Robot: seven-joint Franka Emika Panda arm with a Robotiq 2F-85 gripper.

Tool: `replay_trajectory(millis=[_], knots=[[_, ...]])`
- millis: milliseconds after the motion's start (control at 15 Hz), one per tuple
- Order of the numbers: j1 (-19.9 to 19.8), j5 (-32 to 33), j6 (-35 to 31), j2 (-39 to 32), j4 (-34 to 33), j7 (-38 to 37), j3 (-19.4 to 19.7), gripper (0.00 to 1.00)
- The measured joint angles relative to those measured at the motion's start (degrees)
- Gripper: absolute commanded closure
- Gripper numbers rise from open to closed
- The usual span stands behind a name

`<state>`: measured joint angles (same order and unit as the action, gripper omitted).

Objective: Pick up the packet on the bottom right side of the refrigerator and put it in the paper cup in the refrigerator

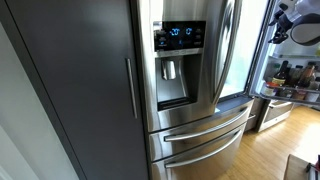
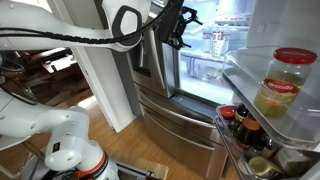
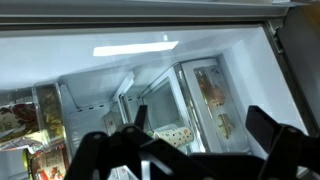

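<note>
The stainless-steel refrigerator [image 1: 205, 120] stands with one upper door open in both exterior views [image 2: 180, 115]. My gripper [image 2: 176, 25] hangs in front of the lit open compartment and also shows in an exterior view [image 1: 291, 20]. In the wrist view my gripper [image 3: 205, 125] is open and empty, its two dark fingers framing the white interior. A spotted paper cup [image 3: 172, 135] sits between the fingers, further in. Brownish packaged items [image 3: 208, 88] show behind a clear bin wall to the right. Colourful packets [image 3: 14, 122] lie at the left. I cannot tell which one is the task's packet.
A matte dark-grey cabinet panel [image 1: 70, 80] stands beside the fridge. The open door's shelves hold a red-lidded jar [image 2: 282, 84] and several bottles [image 2: 245, 128]. The robot's white base [image 2: 60, 140] stands raised above the wooden floor [image 1: 275, 140].
</note>
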<state>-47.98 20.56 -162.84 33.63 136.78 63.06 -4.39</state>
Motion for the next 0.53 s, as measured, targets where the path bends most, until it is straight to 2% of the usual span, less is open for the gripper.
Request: replay_trajectory(millis=[533], knots=[[6.0, 9.8, 7.8, 1.8, 0.0, -9.5, 4.5, 0.0]])
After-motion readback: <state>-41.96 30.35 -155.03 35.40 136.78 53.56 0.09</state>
